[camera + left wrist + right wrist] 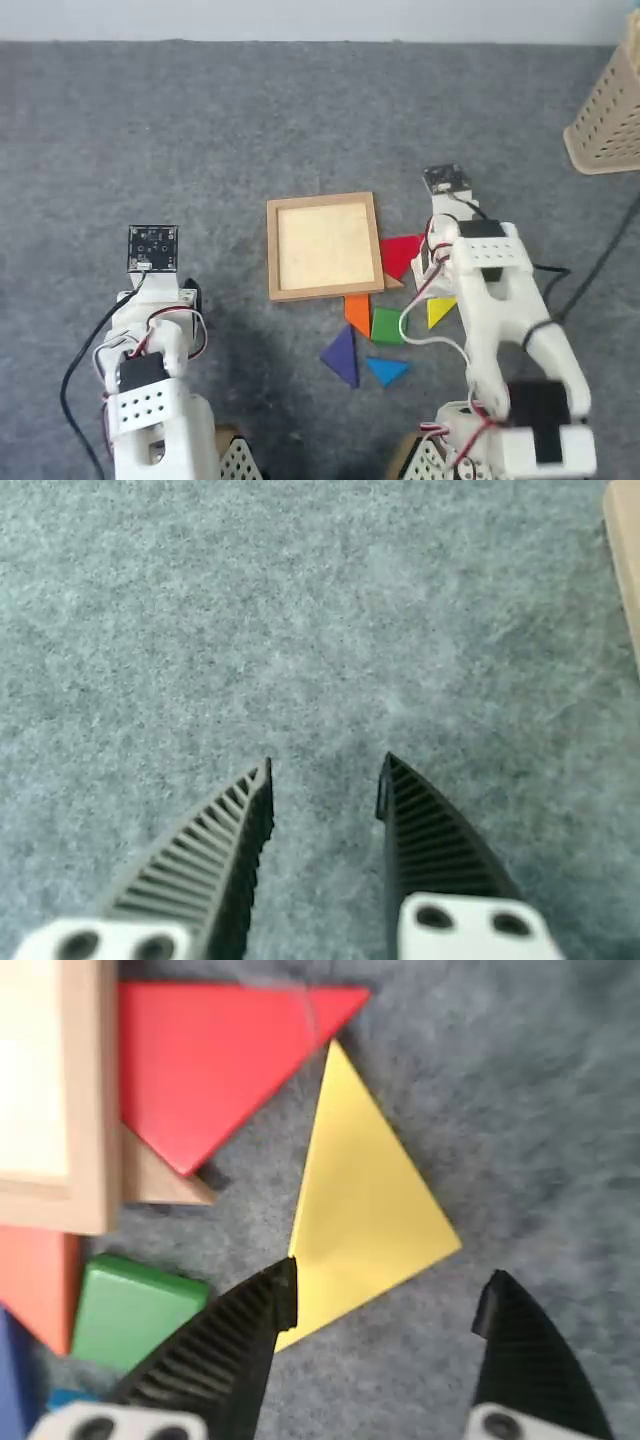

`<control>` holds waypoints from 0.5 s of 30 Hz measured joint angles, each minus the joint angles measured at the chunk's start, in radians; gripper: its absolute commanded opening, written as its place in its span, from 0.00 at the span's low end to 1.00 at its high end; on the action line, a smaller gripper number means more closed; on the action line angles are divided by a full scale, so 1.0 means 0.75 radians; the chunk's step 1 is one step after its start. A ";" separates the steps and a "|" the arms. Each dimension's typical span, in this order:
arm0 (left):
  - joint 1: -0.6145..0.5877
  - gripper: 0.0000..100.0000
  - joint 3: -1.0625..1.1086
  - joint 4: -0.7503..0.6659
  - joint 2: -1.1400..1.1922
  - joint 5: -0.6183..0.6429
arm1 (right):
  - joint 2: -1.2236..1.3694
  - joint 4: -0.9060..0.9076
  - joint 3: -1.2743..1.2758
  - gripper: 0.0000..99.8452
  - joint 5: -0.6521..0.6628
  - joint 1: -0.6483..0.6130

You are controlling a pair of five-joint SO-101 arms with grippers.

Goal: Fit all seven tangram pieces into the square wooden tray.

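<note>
The square wooden tray (325,290) lies mid-table with nothing in it. To its right and in front lie a red triangle (402,252), a plain wood triangle (392,282), an orange piece (358,312), a green square (387,326), a purple triangle (342,353), a blue triangle (387,370) and a yellow triangle (438,310). My right gripper (390,1295) hangs open just over the yellow triangle (360,1200), one fingertip above its edge, beside the red triangle (210,1060) and the tray rim (85,1090). My left gripper (328,780) is open over bare carpet, left of the tray.
Grey carpet covers the table. A perforated beige basket (610,110) stands at the far right. The green square (135,1305) and orange piece (35,1280) sit close to the right gripper's inner finger. A strip of the tray's edge (625,540) borders the left wrist view.
</note>
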 measured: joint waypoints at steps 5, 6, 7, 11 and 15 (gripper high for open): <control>-0.002 0.17 0.000 0.000 0.000 0.000 | 0.143 -0.025 -0.084 0.30 -0.002 -0.006; -0.002 0.17 0.000 0.000 0.000 0.000 | 0.174 -0.029 -0.090 0.30 -0.002 -0.006; -0.002 0.17 0.000 0.000 0.000 0.000 | 0.207 -0.031 -0.096 0.30 -0.002 0.000; 0.000 0.17 0.000 0.000 0.000 0.000 | 0.250 -0.033 -0.123 0.30 -0.004 -0.004; 0.000 0.17 0.000 0.000 0.000 0.000 | 0.250 -0.033 -0.123 0.22 -0.004 -0.006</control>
